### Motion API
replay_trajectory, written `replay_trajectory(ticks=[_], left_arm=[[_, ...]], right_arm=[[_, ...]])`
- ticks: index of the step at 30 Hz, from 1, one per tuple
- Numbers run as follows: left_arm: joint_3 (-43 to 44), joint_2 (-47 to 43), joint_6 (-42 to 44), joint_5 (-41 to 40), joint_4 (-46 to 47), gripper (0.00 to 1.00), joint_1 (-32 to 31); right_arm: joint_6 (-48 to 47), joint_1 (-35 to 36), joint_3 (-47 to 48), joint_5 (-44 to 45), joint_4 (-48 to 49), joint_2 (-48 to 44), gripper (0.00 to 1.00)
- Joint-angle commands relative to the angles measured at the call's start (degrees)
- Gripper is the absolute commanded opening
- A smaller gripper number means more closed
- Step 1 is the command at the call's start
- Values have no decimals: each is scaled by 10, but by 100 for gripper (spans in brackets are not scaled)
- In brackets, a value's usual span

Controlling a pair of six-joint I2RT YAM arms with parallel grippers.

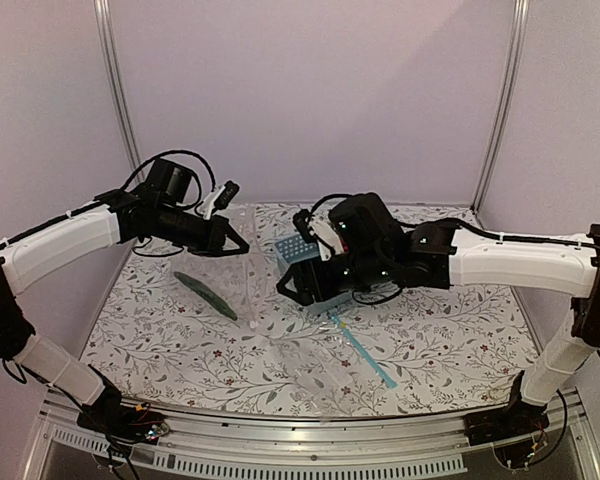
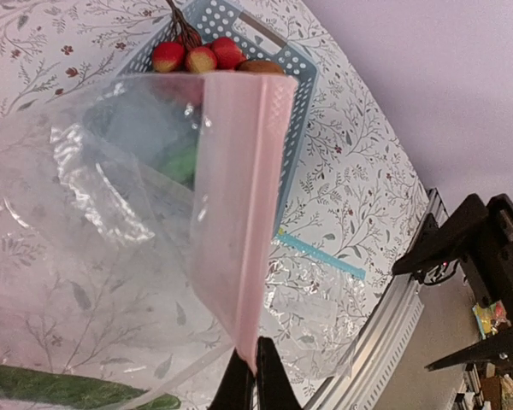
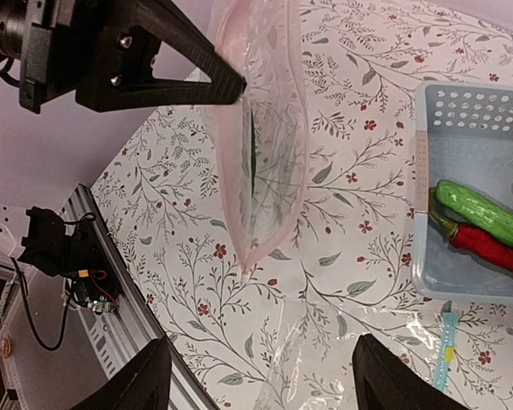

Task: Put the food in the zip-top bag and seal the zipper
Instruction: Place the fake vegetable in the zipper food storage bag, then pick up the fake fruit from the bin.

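Note:
My left gripper [image 1: 238, 243] is shut on the pale pink zipper [image 2: 239, 196] of the zip-top bag [image 2: 94, 196] and holds it up with its mouth hanging open [image 3: 256, 145]. One long green vegetable [image 1: 205, 295] lies by the bag's lower part; I cannot tell whether it is inside. The blue basket [image 3: 427, 213] holds the other green vegetable [image 3: 483, 213], the red chili [image 3: 496, 248], the red-yellow fruits [image 2: 197, 55] and the brown lump [image 2: 261, 66]. My right gripper [image 3: 265, 384] is open and empty, above the table between bag and basket.
A second clear bag with a teal-blue strip [image 1: 365, 355] lies flat on the flowered cloth, near the front middle. The metal table rail [image 1: 310, 440] runs along the near edge. White walls close in the back and sides.

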Motion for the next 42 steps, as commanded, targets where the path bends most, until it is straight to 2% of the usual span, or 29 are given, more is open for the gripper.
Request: replay_trajectory(ticks=[1,4,9,14,20,29,35,42], left_arm=[[9,3,-1,0,-4,0,8],[8,3,0,2,-3,0,9],[8,-2,3,-2,-3,0,9],[7,-4,4,-4,-2,0,9],[6,-4,2,-2,-2,0,8],[6,-5,-1,6,0,0,7],[5,-11,-3,9,2,0,7],[5,-16,-4,10,3,0,7]], right_arm=[[-13,-2,-28,91,-33,-73,76],[-15,-14,-29,145,-78,-104,80],[-17,-56,-22,187,-147,-120,88],[-15,-138,11,172,-225,-94,90],[-64,-206,69,142,-241,-18,92],[-118,-248,209,96,-194,139,87],[-134,-255,277,88,-161,236,74],[-144,-260,344,91,-141,313,69]])
